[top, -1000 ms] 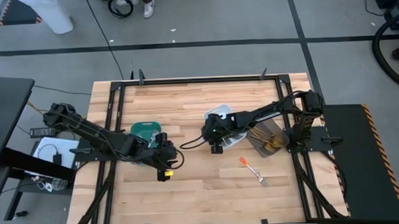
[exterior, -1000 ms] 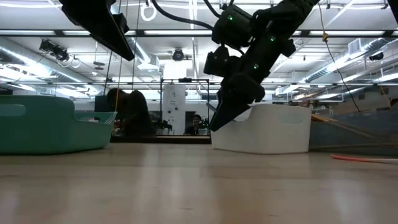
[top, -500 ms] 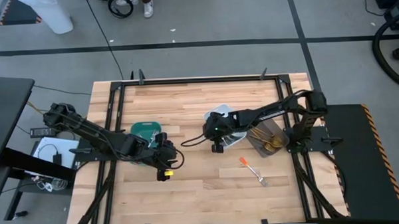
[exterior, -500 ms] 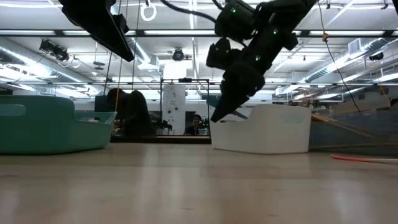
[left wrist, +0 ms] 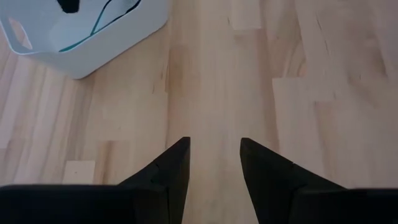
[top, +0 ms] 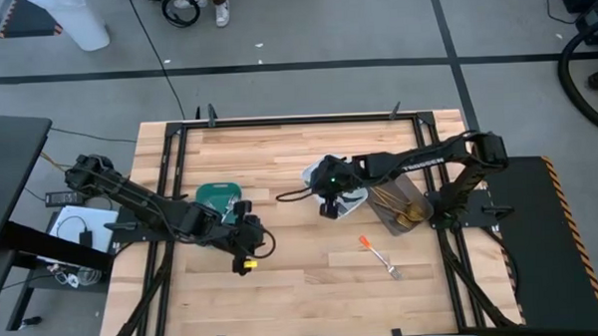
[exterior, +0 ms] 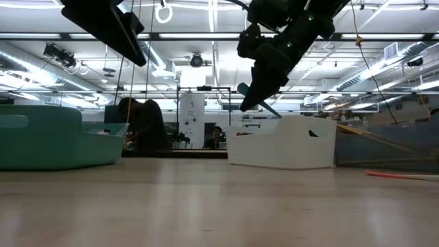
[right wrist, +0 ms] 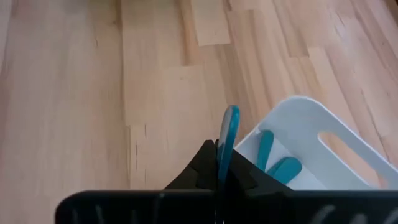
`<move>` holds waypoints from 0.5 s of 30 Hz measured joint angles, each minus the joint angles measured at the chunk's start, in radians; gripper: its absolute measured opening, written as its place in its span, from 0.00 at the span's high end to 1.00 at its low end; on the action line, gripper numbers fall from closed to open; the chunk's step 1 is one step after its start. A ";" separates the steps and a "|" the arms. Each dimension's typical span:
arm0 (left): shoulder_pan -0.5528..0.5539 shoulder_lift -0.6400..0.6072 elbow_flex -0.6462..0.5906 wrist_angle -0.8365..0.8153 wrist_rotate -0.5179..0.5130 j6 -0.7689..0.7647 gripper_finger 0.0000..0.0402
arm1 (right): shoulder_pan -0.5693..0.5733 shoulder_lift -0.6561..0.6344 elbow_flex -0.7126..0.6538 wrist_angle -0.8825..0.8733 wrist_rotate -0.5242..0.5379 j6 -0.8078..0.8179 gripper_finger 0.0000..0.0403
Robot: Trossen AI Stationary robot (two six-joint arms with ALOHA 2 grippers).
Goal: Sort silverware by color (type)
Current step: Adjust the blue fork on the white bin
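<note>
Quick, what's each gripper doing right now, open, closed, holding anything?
Left gripper: open, holding nothing, over bare table.
Right gripper: shut on a blue-handled utensil, above the white tray.

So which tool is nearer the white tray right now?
Right. The right tool is over the white tray's edge, shut on a blue-handled utensil. The left tool is off to the side, nearer the teal tray.
</note>
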 joint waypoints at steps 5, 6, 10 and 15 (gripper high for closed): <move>-0.001 0.000 0.000 0.000 0.000 0.000 0.63 | -0.025 -0.004 0.000 -0.022 -0.002 0.051 0.98; -0.001 0.000 0.000 0.000 0.000 0.000 0.63 | -0.028 -0.004 0.000 -0.029 -0.002 0.053 0.98; 0.000 0.000 0.000 0.000 0.000 0.000 0.63 | -0.033 -0.004 0.012 -0.044 -0.004 0.053 0.98; 0.000 0.000 0.000 0.000 0.000 0.007 0.63 | -0.039 -0.004 0.092 -0.103 -0.005 0.097 0.98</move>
